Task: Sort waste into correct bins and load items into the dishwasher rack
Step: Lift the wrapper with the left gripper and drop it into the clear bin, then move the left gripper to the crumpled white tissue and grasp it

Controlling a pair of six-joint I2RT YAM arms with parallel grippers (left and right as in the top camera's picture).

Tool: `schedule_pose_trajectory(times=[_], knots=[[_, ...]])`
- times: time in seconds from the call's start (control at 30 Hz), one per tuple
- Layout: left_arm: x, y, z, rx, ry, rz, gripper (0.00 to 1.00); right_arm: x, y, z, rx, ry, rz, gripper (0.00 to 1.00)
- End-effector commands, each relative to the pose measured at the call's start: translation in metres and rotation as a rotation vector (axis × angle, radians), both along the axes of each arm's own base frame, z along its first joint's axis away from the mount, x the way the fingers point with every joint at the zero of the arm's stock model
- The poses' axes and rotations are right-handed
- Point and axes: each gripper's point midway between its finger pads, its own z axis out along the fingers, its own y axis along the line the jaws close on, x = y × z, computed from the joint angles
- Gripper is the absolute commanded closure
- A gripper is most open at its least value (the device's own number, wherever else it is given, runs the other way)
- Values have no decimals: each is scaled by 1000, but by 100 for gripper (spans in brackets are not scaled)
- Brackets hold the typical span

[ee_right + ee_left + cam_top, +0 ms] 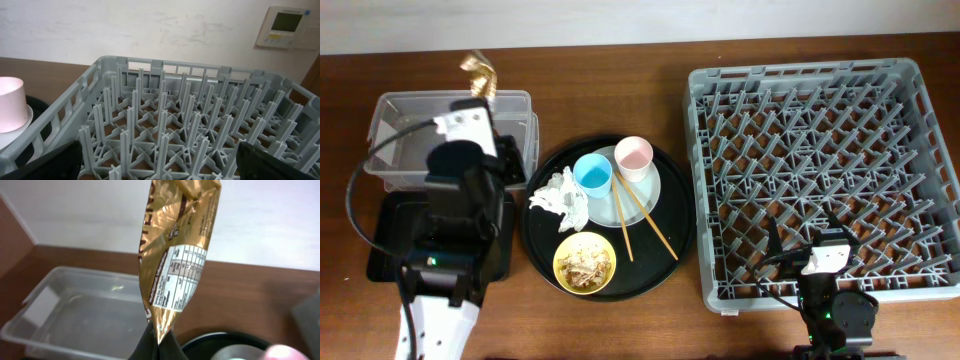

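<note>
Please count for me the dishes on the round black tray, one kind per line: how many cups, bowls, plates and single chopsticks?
Cups: 2 (light-blue cup, pink cup)
Bowls: 1 (yellow bowl)
Plates: 1 (grey-green plate)
Chopsticks: 2 (wooden chopsticks)
Total: 6

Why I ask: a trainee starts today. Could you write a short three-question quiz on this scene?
1. True or false: the dishwasher rack already holds a cup.
2. The left gripper is: A) open, B) shut on the gold foil wrapper, C) out of view.
3. Fill in: the food scraps lie in the ____ bowl.

Key: 1 false; 2 B; 3 yellow.
</note>
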Motion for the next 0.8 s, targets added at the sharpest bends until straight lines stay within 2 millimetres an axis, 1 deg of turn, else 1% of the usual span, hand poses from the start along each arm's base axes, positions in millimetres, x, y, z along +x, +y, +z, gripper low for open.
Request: schedule_pose_trajectory(times=[0.0, 0.07, 0.1, 0.13, 0.17, 0.2, 0.23, 0.27, 0.3, 0.33, 0.37, 0.4, 0.43, 0.47, 0.5, 0.53, 0.57, 0.6, 0.63, 0.67, 0.7, 0.73, 0.77], knots=[[31, 45, -46, 12, 103, 142, 100, 0, 2, -2, -7, 3, 8, 2], [65, 73, -108, -42, 215, 156, 99, 0, 2, -2, -7, 3, 8, 2], [75, 90, -135, -121, 240, 186, 97, 0, 2, -2, -7, 3, 8, 2], [83, 102, -153, -200, 247, 201, 96, 0, 2, -2, -7, 3, 8, 2], [91, 110, -167, -262, 244, 184, 67, 0, 2, -2, -7, 3, 8, 2], [95, 120, -172, -284, 230, 179, 50, 0, 2, -2, -7, 3, 8, 2], [96, 128, -164, -282, 204, 190, 26, 0, 2, -2, -7, 3, 8, 2], [98, 127, -156, -284, 192, 179, 22, 0, 2, -2, -7, 3, 8, 2], [100, 120, -141, -299, 173, 139, 9, 0, 2, -2, -7, 3, 8, 2], [102, 103, -112, -330, 130, 49, 1, 0, 2, -2, -7, 3, 8, 2], [100, 91, -92, -348, 104, -12, 1, 0, 2, -2, -7, 3, 8, 2], [93, 80, -72, -366, 87, -63, 1, 0, 2, -2, -7, 3, 8, 2], [71, 56, -45, -419, 82, -154, 1, 0, 2, -2, -7, 3, 8, 2], [46, 32, -31, -471, 108, -246, 1, 0, 2, -2, -7, 3, 8, 2], [10, 10, -21, -526, 163, -302, 1, 0, 2, -2, -7, 3, 8, 2], [-7, 5, -25, -547, 209, -291, 2, 0, 2, -2, -7, 3, 8, 1], [-23, 1, -31, -564, 262, -282, 32, 0, 2, -2, -7, 3, 8, 2], [-37, -2, -43, -591, 331, -259, 74, 0, 2, -2, -7, 3, 8, 2], [-54, 4, -67, -590, 447, -178, 100, 0, 2, -2, -7, 3, 8, 2], [-64, 10, -86, -554, 524, -127, 100, 0, 2, -2, -7, 3, 8, 1], [-76, 5, -105, -489, 603, -142, 100, 0, 2, -2, -7, 3, 8, 2], [-81, -6, -116, -435, 643, -194, 98, 0, 2, -2, -7, 3, 8, 2], [-85, -15, -127, -355, 684, -203, 92, 0, 2, -2, -7, 3, 8, 2]])
